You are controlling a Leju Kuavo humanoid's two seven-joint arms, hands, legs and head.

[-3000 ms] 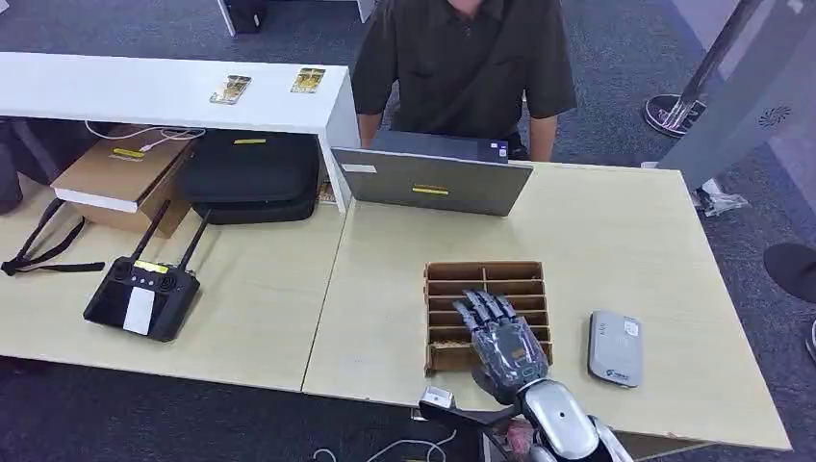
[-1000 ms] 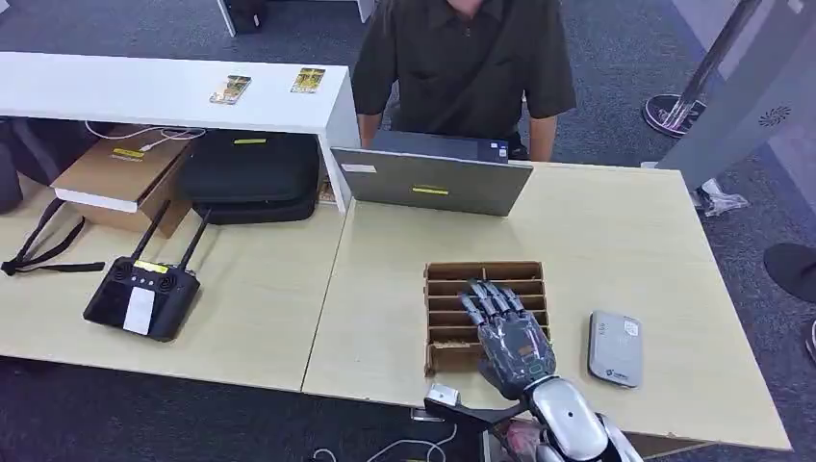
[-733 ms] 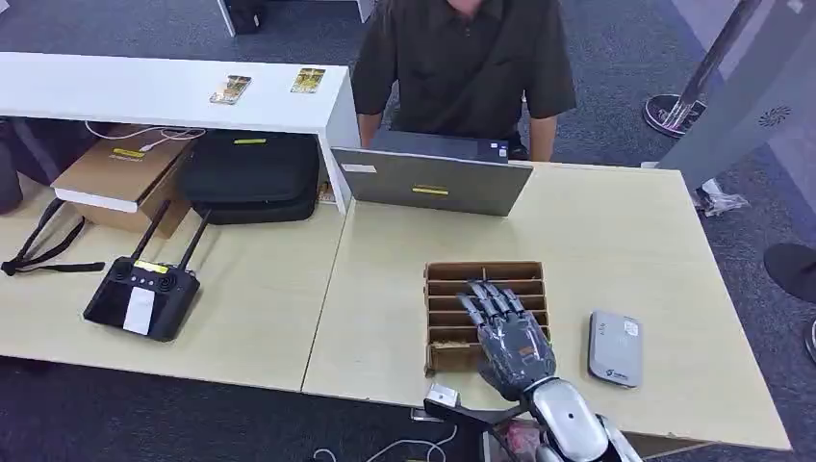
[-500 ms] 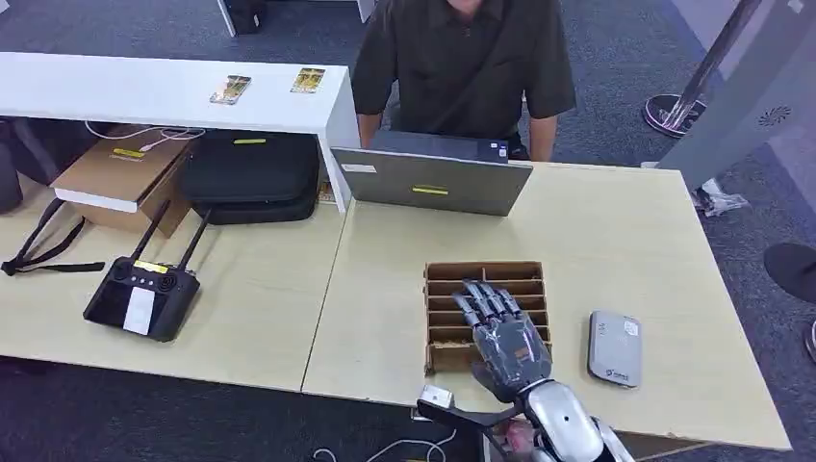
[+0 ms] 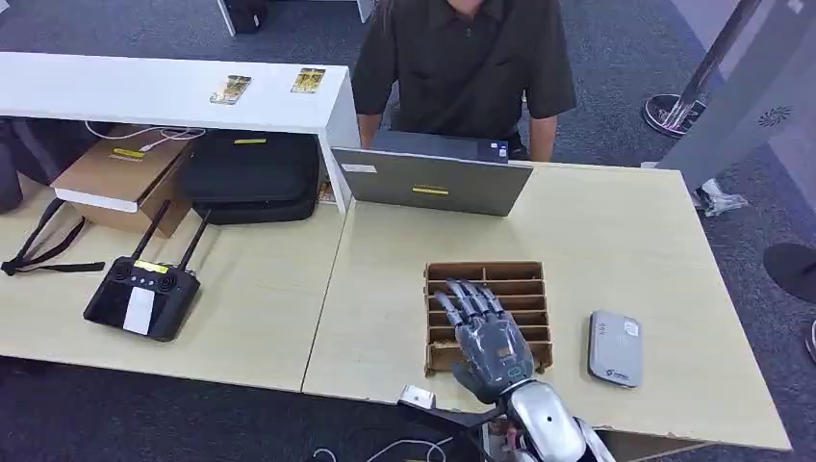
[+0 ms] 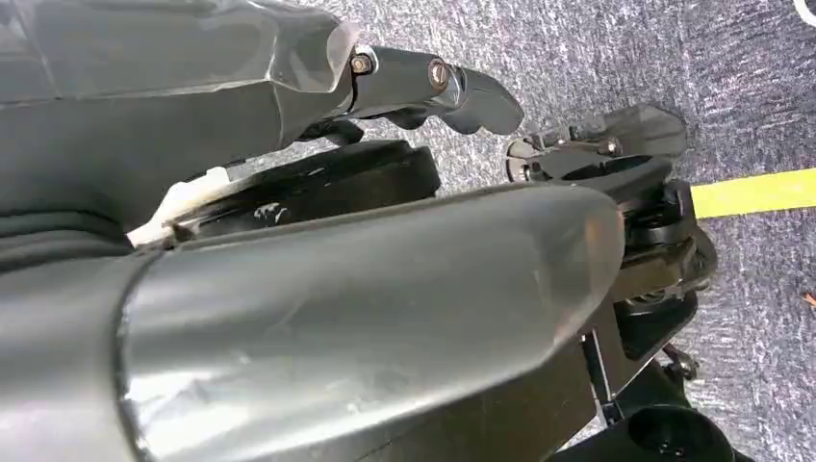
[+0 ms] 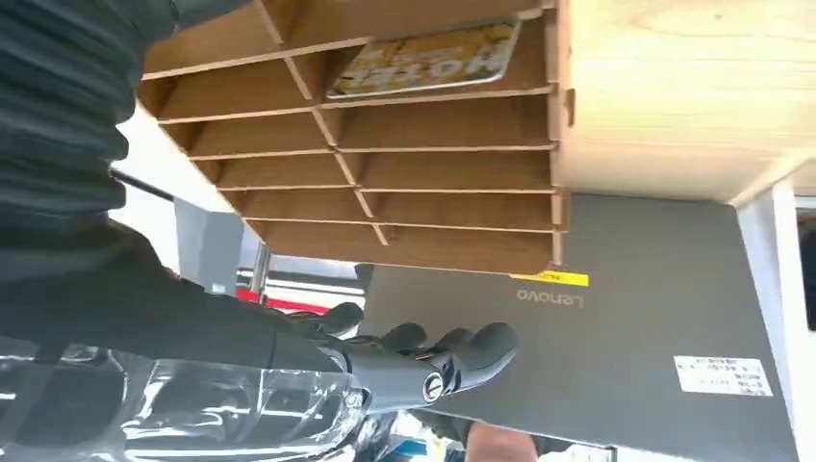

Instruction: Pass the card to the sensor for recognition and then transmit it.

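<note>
Right wrist view shows the card [image 7: 423, 60], thin, stiff and likely slippery, lying flat in a rack [image 7: 452, 207] slot beyond the spread, empty fingers [image 7: 462, 351], so its exposed edge looks best to pinch.

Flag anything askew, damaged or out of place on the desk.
Nothing stands out. The wooden card rack sits square and intact, a card lying flat in one slot; the grey reader lies flat beside it. The right hand hovers over the rack.
</note>
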